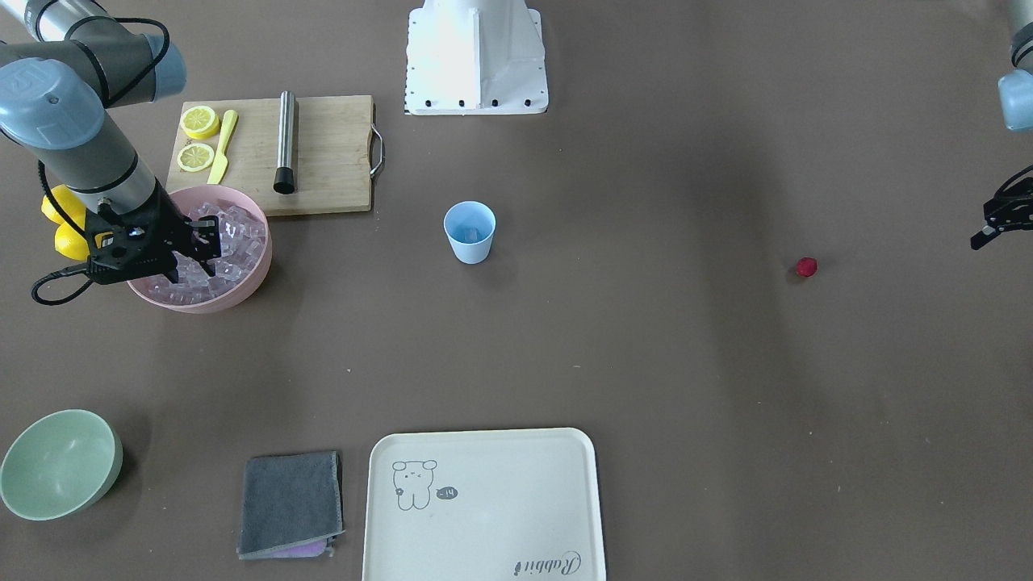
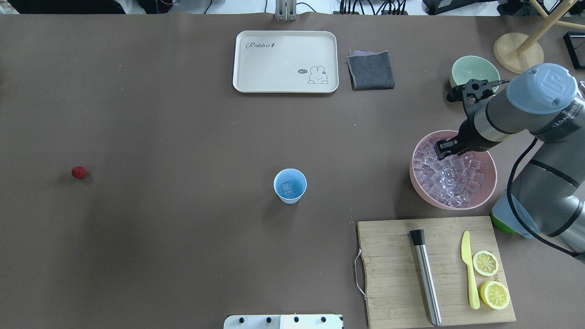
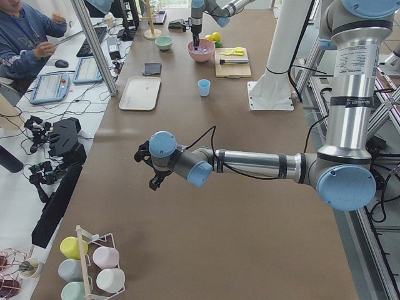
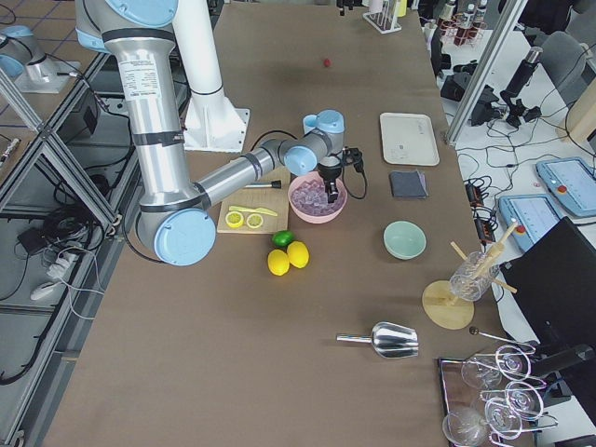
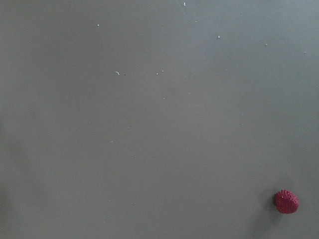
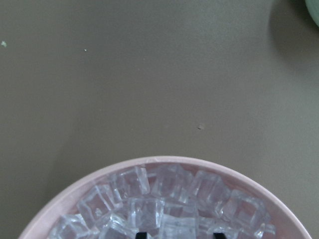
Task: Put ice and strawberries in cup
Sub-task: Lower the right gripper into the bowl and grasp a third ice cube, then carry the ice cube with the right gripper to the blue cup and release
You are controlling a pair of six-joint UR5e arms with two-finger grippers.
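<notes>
The light blue cup (image 1: 469, 231) (image 2: 289, 185) stands mid-table with one ice cube in its bottom. The rest of the ice (image 2: 450, 176) (image 6: 164, 204) is heaped in a pink bowl (image 2: 420, 192) (image 1: 252, 274). My right gripper (image 1: 203, 250) (image 2: 445, 148) reaches down into that heap, its two fingertips (image 6: 142, 233) apart among the cubes. One red raspberry (image 1: 806, 267) (image 2: 78, 172) (image 5: 286, 201) lies alone on the table far from the cup. My left gripper (image 1: 986, 234) hovers near it at the view's edge; it is open.
A wooden board (image 2: 393, 274) holds a steel muddler (image 2: 426, 276), a yellow knife (image 2: 469, 269) and lemon slices (image 2: 485, 262). A cream tray (image 2: 285, 61), a grey cloth (image 2: 370, 70) and a pale green bowl (image 2: 474, 71) sit at the far side. Whole lemons (image 4: 289, 256) lie beside the board.
</notes>
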